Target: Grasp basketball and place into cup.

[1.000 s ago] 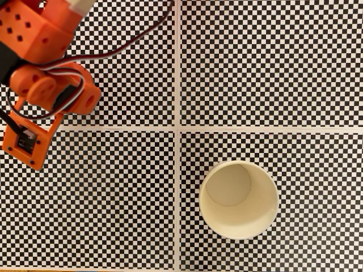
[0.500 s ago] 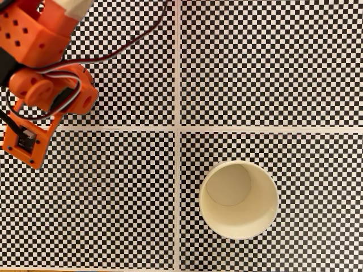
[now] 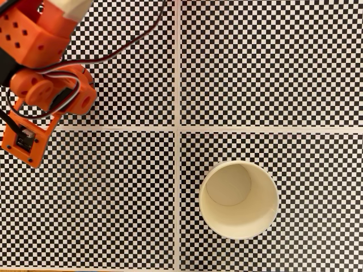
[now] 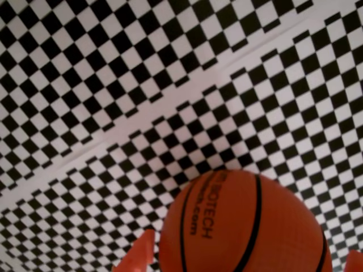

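In the wrist view the orange basketball [image 4: 244, 226] with black seams and printed lettering sits close to the lens at the bottom. It lies between the two orange fingertips [image 4: 139, 256] of my gripper [image 4: 247, 259], which is open around it, on the checkered surface. In the fixed view the cream-white cup [image 3: 256, 211] stands upright and empty, right of centre and low in the picture. The orange arm [image 3: 42, 62] is at the upper left, far from the cup, and the ball is hidden under it there.
The table is covered by black-and-white checkered sheets [image 3: 272, 62] with white seams crossing near the middle [image 3: 177, 128]. Black and white cables [image 3: 122, 48] run from the arm toward the top edge.
The arm's wrist has shifted slightly to the left in the fixed view. The cup has not moved.
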